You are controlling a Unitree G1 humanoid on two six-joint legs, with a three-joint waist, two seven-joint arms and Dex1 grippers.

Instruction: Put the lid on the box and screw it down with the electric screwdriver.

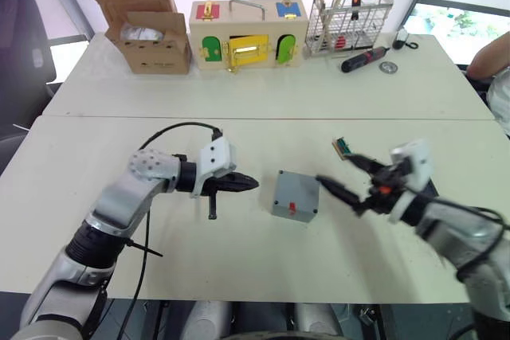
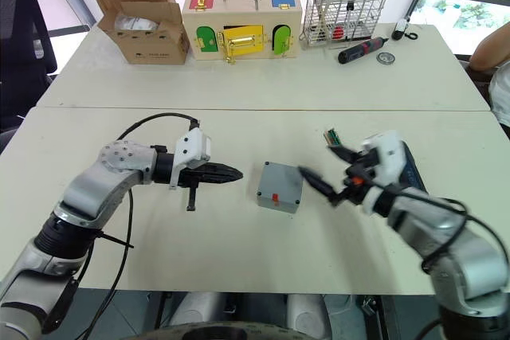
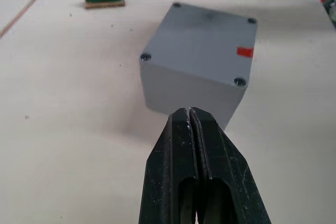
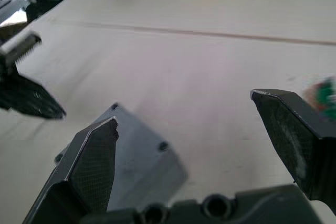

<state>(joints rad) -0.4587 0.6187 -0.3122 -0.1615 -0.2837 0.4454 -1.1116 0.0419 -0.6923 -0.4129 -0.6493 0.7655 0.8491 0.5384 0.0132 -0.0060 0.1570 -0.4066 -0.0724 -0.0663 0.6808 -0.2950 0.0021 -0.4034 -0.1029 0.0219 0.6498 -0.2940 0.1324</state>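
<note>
The lid sits on the box; left gripper pinched together, empty; right gripper spread wide, empty

Bright, even daylight from windows at the back; shadows are soft, and the right hand is motion-blurred.

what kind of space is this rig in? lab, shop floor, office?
Most likely a lab or test room set up for manipulation trials, not a shop floor. Two plain white tables pushed together hold training props: a wooden box with coloured doors, a wire basket of tools and a cardboard box. Windows sit behind.
</note>
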